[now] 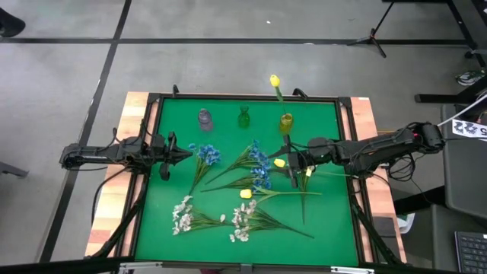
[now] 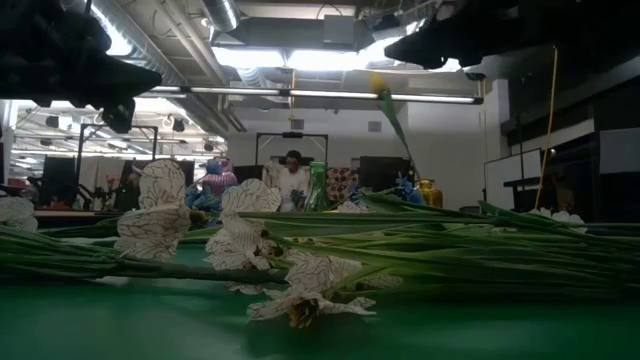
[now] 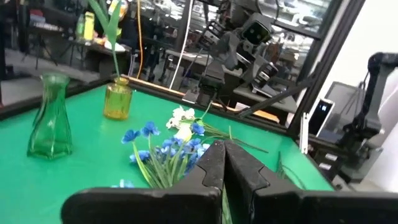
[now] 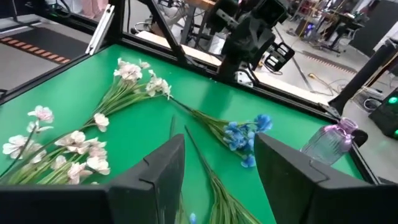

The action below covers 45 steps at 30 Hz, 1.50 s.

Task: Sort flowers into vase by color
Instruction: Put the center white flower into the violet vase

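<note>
Low view: both arms cut off by top edge, dark and shapeless; grippers not distinguishable. White flowers (image 2: 240, 235) near camera blurred; vases behind stems mostly hidden. Right wrist view: purple vase (image 4: 329, 140) cut off at base by own finger. High view: yellow bud (image 1: 246, 194) too small for detail.

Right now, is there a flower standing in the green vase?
No, the green vase stands empty; only the yellow vase beside it holds a flower, a yellow one.
</note>
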{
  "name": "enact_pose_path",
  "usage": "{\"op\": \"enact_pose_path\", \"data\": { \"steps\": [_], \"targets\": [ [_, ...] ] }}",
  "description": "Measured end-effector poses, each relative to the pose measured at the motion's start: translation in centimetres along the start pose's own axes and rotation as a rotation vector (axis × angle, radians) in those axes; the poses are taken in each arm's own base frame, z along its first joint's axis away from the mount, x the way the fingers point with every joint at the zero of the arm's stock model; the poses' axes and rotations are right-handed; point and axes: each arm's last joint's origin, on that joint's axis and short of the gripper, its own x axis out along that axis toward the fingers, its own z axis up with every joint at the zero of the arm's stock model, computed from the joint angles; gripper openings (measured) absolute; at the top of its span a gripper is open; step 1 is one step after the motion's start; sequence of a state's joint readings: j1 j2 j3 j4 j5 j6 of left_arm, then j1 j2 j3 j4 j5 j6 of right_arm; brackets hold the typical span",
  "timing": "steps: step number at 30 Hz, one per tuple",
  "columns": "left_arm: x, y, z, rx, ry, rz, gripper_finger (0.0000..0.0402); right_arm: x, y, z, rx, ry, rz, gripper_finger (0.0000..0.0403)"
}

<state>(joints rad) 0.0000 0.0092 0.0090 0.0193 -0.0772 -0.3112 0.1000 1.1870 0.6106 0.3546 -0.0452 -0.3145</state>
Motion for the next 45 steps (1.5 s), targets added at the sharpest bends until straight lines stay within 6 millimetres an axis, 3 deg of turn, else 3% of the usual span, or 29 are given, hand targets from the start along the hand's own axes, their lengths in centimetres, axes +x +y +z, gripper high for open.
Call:
{"op": "enact_pose_path", "data": {
  "steps": [6,14,18,23,30,36,45],
  "targets": [
    [0.0,0.0,0.0,-0.075,-0.005,0.002,0.0000,0.6,1.2,0.3,-0.018,-0.026,-0.021,0.0193],
    [0.0,-0.1,0.2,-0.048,-0.026,-0.005,0.0000,2.6,2.4,-0.8,-0.027,0.041,-0.085,0.0193],
    [0.0,0.0,0.2,-0.012,-0.028,0.015,0.0000,3.7,2.4,-0.5,-0.028,0.048,-0.074,0.0193],
    [0.0,0.0,0.3,-0.181,-0.040,0.010,0.0000,4.5,3.1,-0.1,-0.014,0.037,0.026,0.0193],
    [-0.2,-1.0,1.7,-0.301,-0.148,-0.167,0.0017,4.1,6.7,0.5,0.061,0.238,0.238,0.0193],
    [-0.5,-1.7,2.5,-0.280,-0.219,-0.249,0.0049,2.5,10.9,1.5,0.136,0.411,0.391,0.0193],
    [-0.5,-1.4,2.4,-0.170,-0.241,-0.160,0.0046,1.4,15.5,0.4,0.264,0.564,0.351,0.0193]
  ]
}}
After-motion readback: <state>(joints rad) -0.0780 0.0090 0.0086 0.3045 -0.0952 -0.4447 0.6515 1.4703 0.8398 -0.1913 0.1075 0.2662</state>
